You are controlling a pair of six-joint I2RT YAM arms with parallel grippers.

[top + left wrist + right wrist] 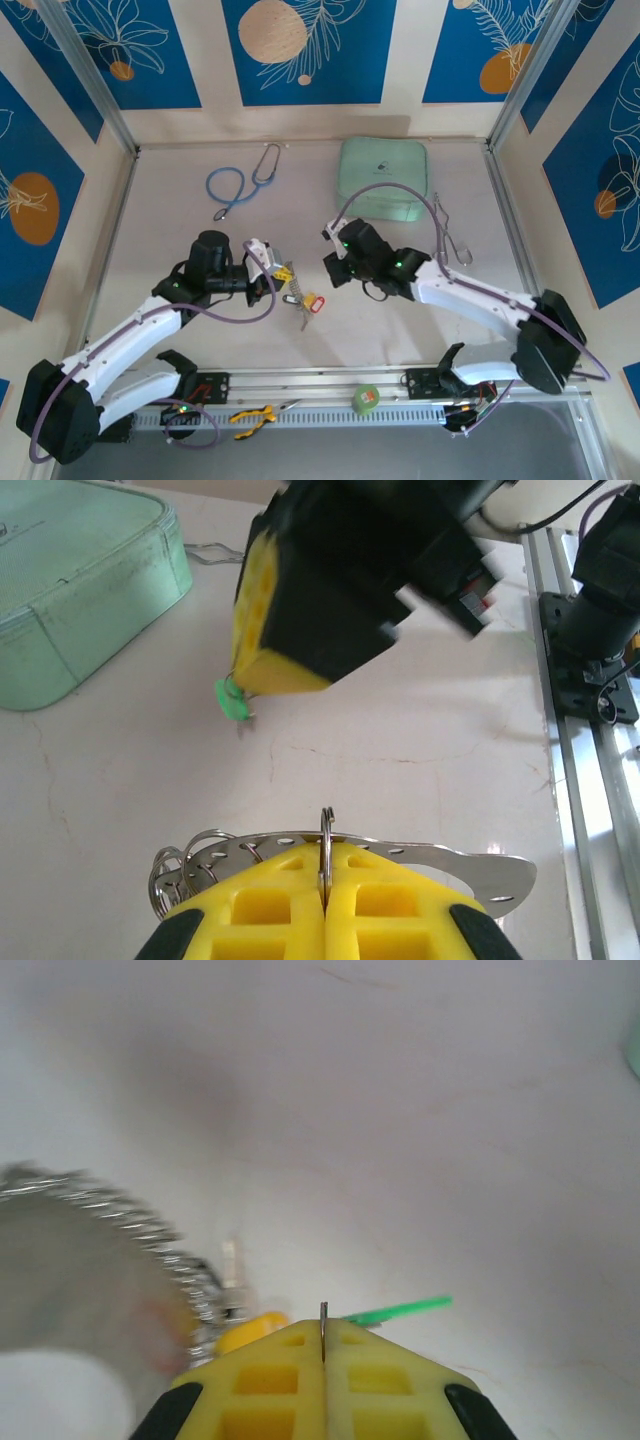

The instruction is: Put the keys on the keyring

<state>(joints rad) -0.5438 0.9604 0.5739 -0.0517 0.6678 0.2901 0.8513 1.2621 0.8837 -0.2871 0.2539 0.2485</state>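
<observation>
Left hand [325,872] clamped on keyring [430,853]; right hand [245,675] pinching green-tagged key [232,701].
Key hangs at the ring's 11 o'clock, apart, above the table [430,760]. Likely threading next: hold the ring steady, bring the key's hole squarely onto the ring's end, slowly.

Robot lab enclosure: aluminium frame [88,80], blue printed panels [305,50], mounting rail [320,382]

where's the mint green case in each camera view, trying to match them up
top external: mint case on the far side of the table, just right of centre.
left wrist: top left corner, large and close.
right wrist: a pale green sliver at the right edge, probably it.
shared landmark: the pale table under everything.
</observation>
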